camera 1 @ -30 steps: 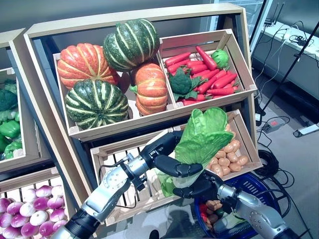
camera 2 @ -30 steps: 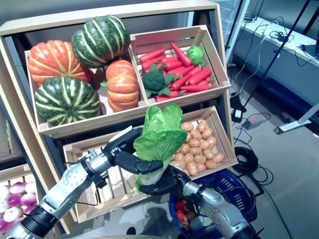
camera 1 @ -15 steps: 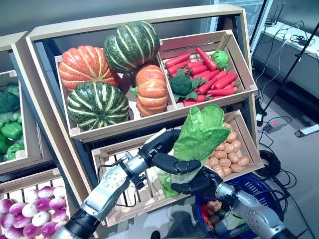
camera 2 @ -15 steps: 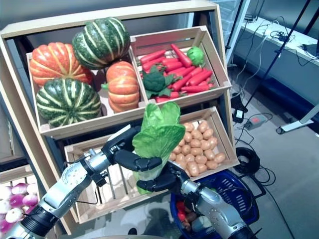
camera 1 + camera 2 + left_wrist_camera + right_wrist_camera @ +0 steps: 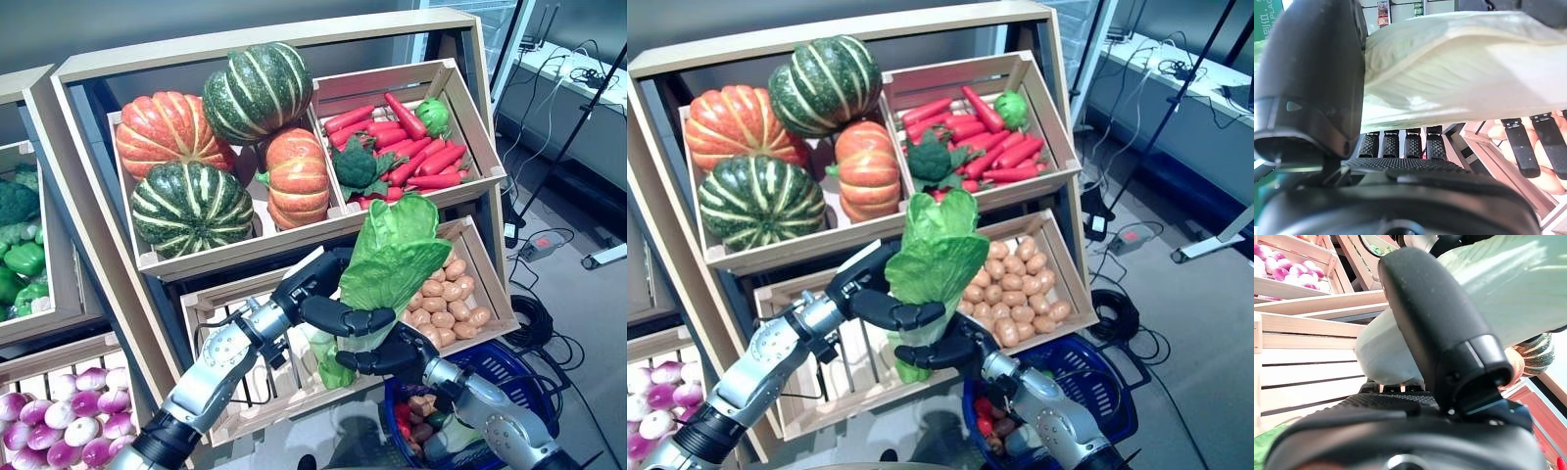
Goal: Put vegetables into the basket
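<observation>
A head of lettuce [image 5: 392, 259] is held upright in front of the lower shelf of the wooden rack [image 5: 294, 39], just before the front edge of the slatted crate [image 5: 220, 304], clear of every crate. Two hands are on it. The left hand [image 5: 328, 299] is curled round the pale stem end from the rack side, thumb across the front; in the left wrist view the white ribbed stalk [image 5: 1459, 73] is seen pressed between thumb and fingers [image 5: 1400, 144]. The right hand [image 5: 387, 357] is open round the base from below; in the right wrist view the thumb [image 5: 1435, 333] lies over the rounded stem [image 5: 1381, 357].

The blue basket [image 5: 519, 377] sits low at the right, below the front corner of the potato crate [image 5: 485, 284], with some red and brown produce already in it [image 5: 416, 416].

Step in hand, as judged: carry and lower the lettuce into the basket. Notes for doing it well:
- The leaves are soft and wide; grip should be kept on the firm stem, not the leaf top.
- One hand should be released only once the other is judged to bear the weight; the right hand is nearer the basket.
- The path should pass in front of the potato crate's front edge, so the leaf top is not snagged on the rim.
- The lettuce should be tipped stem-first and set on the produce, not dropped.

Pumpkins [image 5: 186, 201] and the crate of carrots [image 5: 411, 147] on the upper shelf are well apart from the work.
</observation>
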